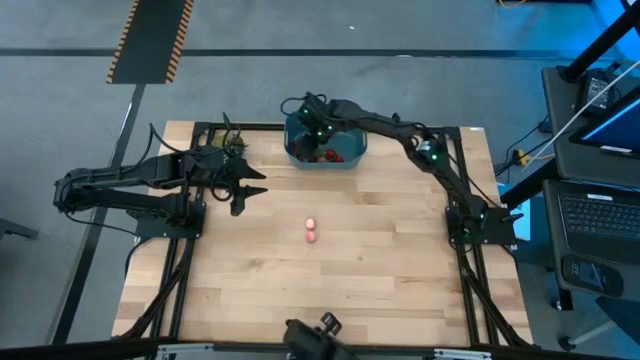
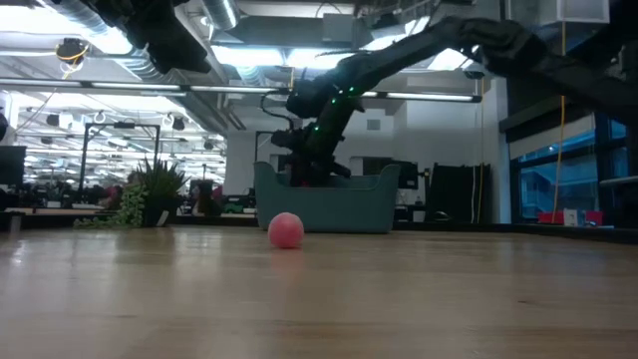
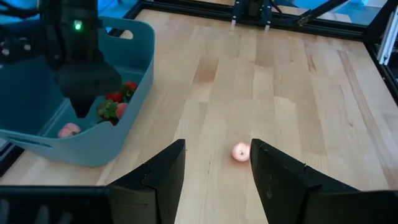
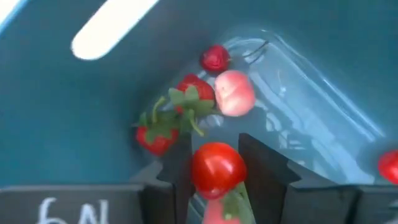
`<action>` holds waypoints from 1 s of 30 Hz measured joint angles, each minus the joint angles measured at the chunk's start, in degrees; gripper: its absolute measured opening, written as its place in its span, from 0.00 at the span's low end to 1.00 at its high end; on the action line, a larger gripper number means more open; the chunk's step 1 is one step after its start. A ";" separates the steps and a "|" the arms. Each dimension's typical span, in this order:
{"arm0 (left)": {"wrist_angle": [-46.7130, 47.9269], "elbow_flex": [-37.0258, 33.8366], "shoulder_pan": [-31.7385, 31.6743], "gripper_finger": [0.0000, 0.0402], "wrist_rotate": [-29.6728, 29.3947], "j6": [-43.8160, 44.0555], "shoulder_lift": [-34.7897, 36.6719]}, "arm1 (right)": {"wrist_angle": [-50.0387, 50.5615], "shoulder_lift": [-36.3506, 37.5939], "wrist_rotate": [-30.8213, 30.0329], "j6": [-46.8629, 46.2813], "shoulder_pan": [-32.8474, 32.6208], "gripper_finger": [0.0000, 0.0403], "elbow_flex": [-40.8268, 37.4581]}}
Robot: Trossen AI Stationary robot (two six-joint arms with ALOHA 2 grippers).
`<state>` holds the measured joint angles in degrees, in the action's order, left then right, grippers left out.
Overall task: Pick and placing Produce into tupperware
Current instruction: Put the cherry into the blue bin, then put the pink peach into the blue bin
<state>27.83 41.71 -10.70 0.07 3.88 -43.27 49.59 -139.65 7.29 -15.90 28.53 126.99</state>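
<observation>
The right tool (image 4: 214,177) hangs inside the tub (image 1: 352,152) at the upper middle of the high view, its fingers closed on a red berry (image 4: 216,168) held just above the tub floor. Below and beside it lie more berries (image 4: 186,93), clustered toward one corner, with a pinkish one (image 4: 234,93) touching them. In the left wrist view the same tool (image 3: 84,93) shows dark over the tub's contents.

The left tool (image 1: 243,187) waits at the left of the high view, fingers partly open and empty, aimed across the tabletop (image 1: 380,260). Two pink pieces (image 1: 311,229) lie in the open middle of the tabletop, well apart from the tub; the low view shows one as a round ball (image 2: 286,230).

Risks, as I judge them: the held berry sits low between the fingers, so a release from height could bounce it against the others, though the walls should keep it in. A careless lift-out could catch the rim and drag the tub. The loose pieces look round and may roll away if a finger nudges them before closing
</observation>
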 joint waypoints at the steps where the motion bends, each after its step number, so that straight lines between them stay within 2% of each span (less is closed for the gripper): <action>1: 0.01 0.00 0.00 0.43 -0.02 0.00 0.00 | 1.30 -1.17 0.24 -0.19 0.13 0.30 1.64; 4: 0.02 0.00 0.02 0.43 -0.02 0.00 0.00 | 3.79 -3.74 1.22 -0.17 0.20 0.30 4.77; 9: 0.03 0.00 0.02 0.43 -0.02 0.01 -0.02 | 4.08 -5.75 6.37 0.76 0.19 0.32 7.85; 21: 0.05 0.00 0.02 0.43 -0.02 0.00 -0.01 | 4.61 -5.86 7.46 2.73 0.36 0.49 7.84; 27: 0.05 0.00 0.02 0.43 -0.02 0.02 -0.02 | 9.86 -0.25 7.30 5.61 0.62 0.48 7.77; 30: 0.05 0.00 0.02 0.43 -0.02 0.02 -0.01 | 12.16 3.84 4.59 7.84 -0.40 0.47 7.79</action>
<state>27.88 41.71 -10.68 0.05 3.90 -43.28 61.75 -135.81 11.87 -8.06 28.12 134.78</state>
